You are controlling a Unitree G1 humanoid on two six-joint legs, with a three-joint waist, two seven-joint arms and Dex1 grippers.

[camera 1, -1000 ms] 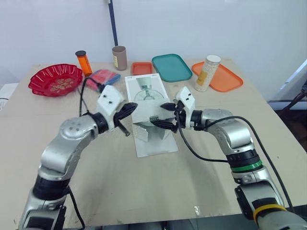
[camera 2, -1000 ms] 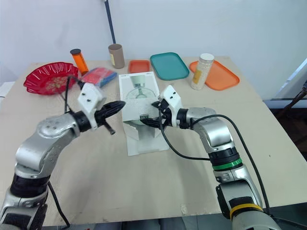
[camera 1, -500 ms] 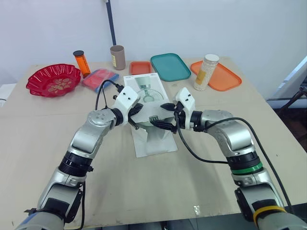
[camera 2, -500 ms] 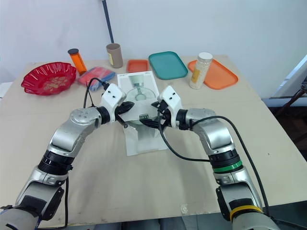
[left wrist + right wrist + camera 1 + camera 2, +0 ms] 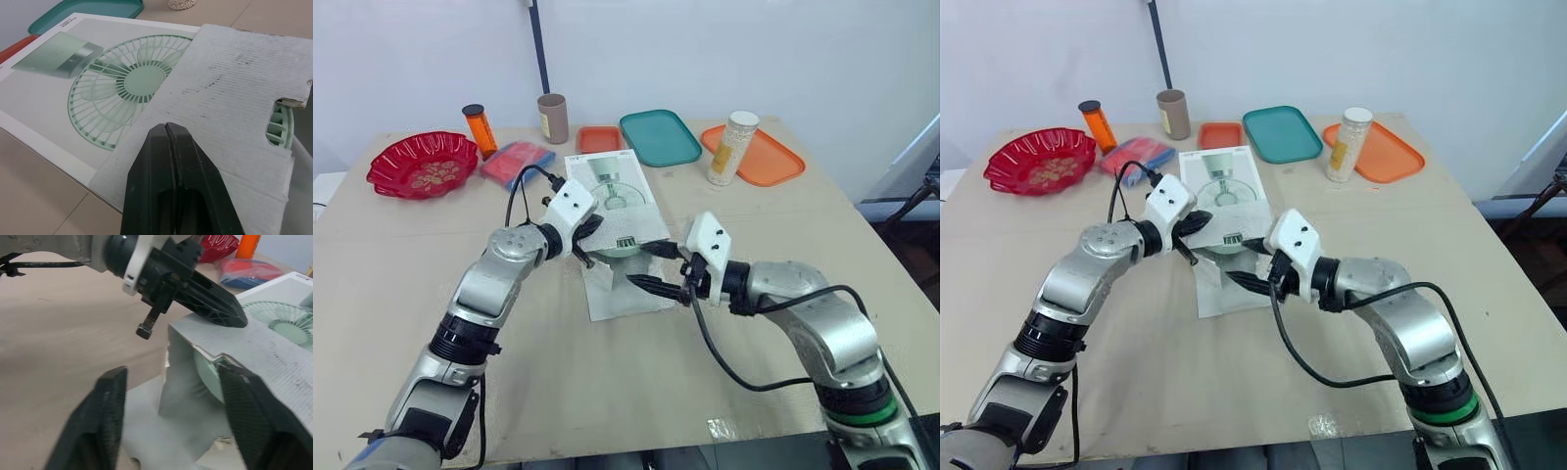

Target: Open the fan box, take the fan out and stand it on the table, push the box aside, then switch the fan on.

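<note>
Fan [image 5: 208,371] sits inside opened box [image 5: 612,186]; left pincer [image 5: 167,128] closed atop flap [image 5: 234,83], right pincer [image 5: 641,264] open.

**Table** [image 5: 607,392]: light tan top, carrying the items below.
- Centre: fan box [image 5: 607,191], white, lying flat with the fan picture upward and the near end flap raised.
- 10 o'clock: red dish [image 5: 423,164] with a scalloped rim.
- 11 o'clock: orange bottle [image 5: 481,130], black cap, upright. A red and blue packet [image 5: 517,162] lies flat just beside it.
- 12 o'clock, by the far edge: brown cylinder [image 5: 553,118], upright. A small orange tray [image 5: 601,139] is next to it, and a larger teal tray [image 5: 662,137] follows.
- 1 to 2 o'clock: long orange tray [image 5: 773,159].
</note>
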